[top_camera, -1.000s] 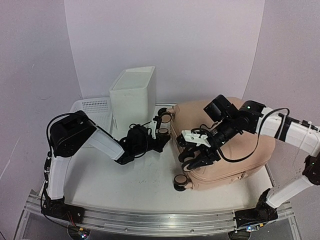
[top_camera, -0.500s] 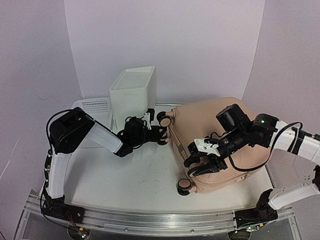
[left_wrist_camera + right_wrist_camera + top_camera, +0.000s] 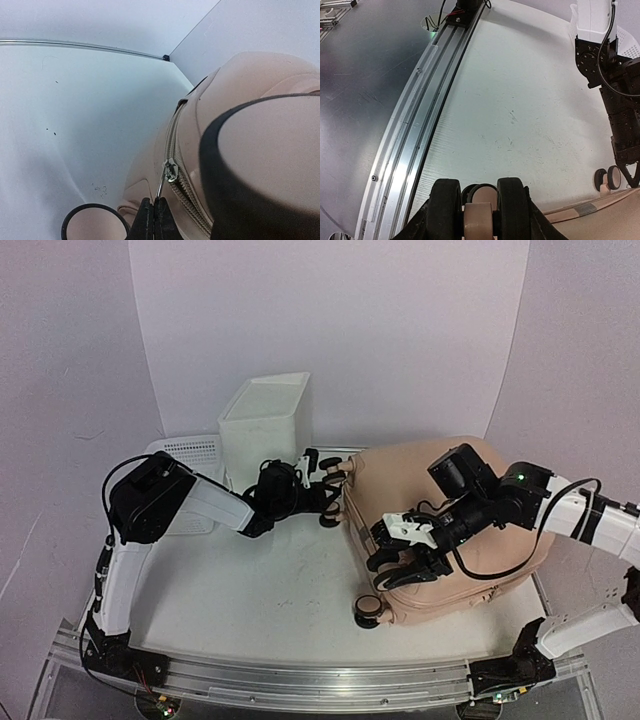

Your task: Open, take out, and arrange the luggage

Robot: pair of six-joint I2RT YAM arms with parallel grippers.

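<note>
While the right gripper (image 3: 479, 187) is clamping a black-and-pink caster wheel (image 3: 479, 220), seemingly steadying the peach-pink hard-shell suitcase (image 3: 400, 470) lying on the right of the white table (image 3: 280, 590), the left gripper (image 3: 153, 216) is pinching its silver zipper pull (image 3: 170, 171).

Peach-pink luggage (image 3: 495, 575), black-and-pink caster wheels (image 3: 368, 608), white box (image 3: 265, 425), white mesh basket (image 3: 190, 452), white table (image 3: 270, 590)

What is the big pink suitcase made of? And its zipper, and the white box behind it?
The luggage looks like hard plastic: its peach shell is smooth and matte and keeps stiff, rounded corners. Its zipper seems to be woven fabric tape with fine teeth, and the metal pull glints silver. The white box is probably plastic too, with plain, smooth, thin-looking walls.
</note>
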